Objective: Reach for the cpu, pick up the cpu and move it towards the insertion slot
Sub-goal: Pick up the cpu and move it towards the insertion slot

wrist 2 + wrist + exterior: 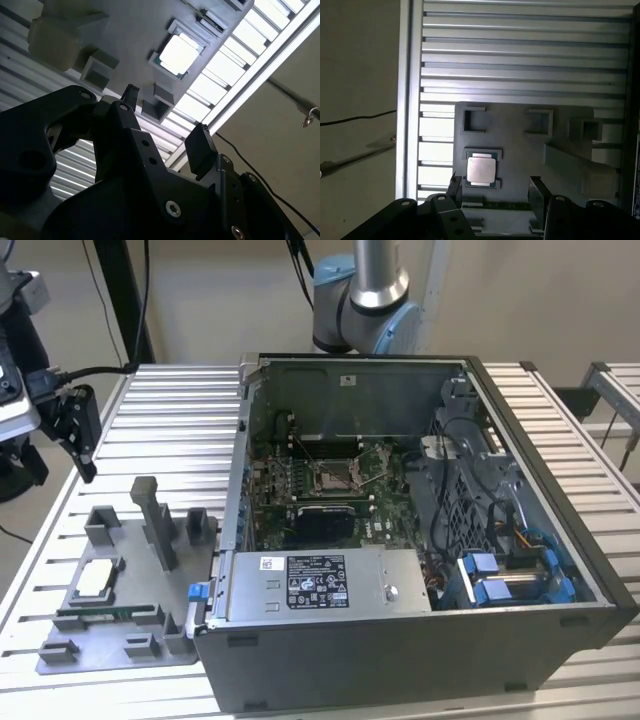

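Gripper (495,181): we are logging it wide open and empty, hanging above the cpu (481,170) and apart from it. The cpu is lying flat in its tray (520,150) recess directly beneath, its top exposed for descent. Tray uprights are standing aside, and the tabletop (520,50) edge is running nearby. The insertion slot (335,478) is sitting well away, inside the case (330,670).

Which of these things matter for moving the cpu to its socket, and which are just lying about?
For the job: cpu, insertion slot, open gripper.
Lying about: memory stick, grey upright block, power supply, blue drive bay.
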{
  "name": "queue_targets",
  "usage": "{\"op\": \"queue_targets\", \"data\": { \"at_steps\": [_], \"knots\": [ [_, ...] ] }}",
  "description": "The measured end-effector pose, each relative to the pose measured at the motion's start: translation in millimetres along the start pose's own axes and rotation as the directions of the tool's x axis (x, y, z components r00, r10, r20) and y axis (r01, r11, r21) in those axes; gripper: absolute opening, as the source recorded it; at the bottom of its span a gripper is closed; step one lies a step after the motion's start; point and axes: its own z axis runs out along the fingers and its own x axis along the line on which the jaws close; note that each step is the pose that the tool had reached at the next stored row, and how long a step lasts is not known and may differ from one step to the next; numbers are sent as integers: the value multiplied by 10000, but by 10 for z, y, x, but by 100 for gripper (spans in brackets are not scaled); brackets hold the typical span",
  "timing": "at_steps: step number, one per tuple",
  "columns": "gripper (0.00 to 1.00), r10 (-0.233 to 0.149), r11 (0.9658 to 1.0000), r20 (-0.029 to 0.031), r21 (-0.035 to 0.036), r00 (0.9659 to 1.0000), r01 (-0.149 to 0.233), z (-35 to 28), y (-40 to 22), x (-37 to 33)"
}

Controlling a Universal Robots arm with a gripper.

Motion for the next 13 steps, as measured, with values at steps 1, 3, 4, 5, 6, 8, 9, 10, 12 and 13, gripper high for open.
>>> {"op": "queue_targets", "data": {
  "at_steps": [1,3,4,5,6,8,9,10,12,13],
  "knots": [
    [100,0,10000,0,0,10000,0,5,0,0],
    [100,0,10000,-3,2,10000,0,17,-1,0],
    [100,0,10000,-3,2,10000,0,26,-2,0],
    [100,0,10000,-3,2,10000,0,35,-2,0],
    [100,0,10000,-4,3,10000,0,44,-2,0],
    [100,0,10000,-3,2,10000,0,64,-3,0],
    [100,0,10000,-4,3,10000,0,73,-3,0],
    [100,0,10000,-3,2,10000,0,84,-4,0],
    [100,0,10000,-3,2,10000,0,104,-5,0],
    [100,0,10000,-3,2,10000,0,114,-5,0]
  ]
}}
